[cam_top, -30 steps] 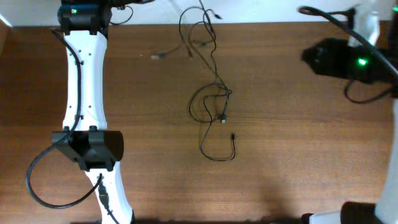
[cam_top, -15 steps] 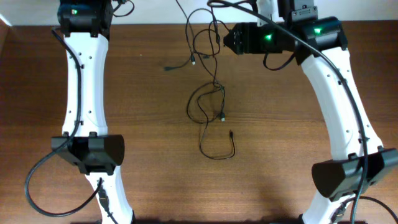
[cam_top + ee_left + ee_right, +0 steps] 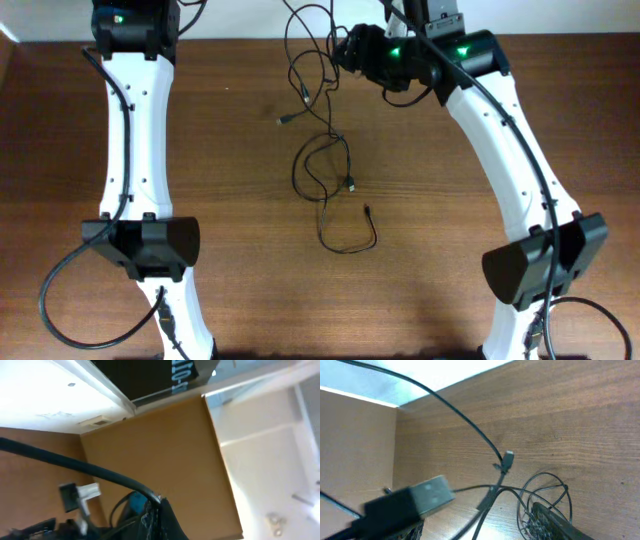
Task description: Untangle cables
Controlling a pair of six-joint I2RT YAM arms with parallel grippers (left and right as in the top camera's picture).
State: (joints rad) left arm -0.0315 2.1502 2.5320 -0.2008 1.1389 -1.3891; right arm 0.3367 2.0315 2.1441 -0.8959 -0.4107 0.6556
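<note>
The cables are thin black cords lying in loose loops at the table's middle, with strands rising to the far edge. Small plug ends lie on the table. My right gripper is at the upper strands. In the right wrist view its fingers stand apart with cables and a blurred flat plug between them, and loops beside the right finger. My left gripper points roughly level, with a black cord running into its closed-looking tip.
The left arm runs along the table's left side and the right arm arcs over the right side. The table's far edge meets a white wall. A brown panel stands beside the table.
My right arm swung in from the far right to the upper cables. The cable loops and the loose plug ends shifted slightly leftward. The left arm has risen a little.
</note>
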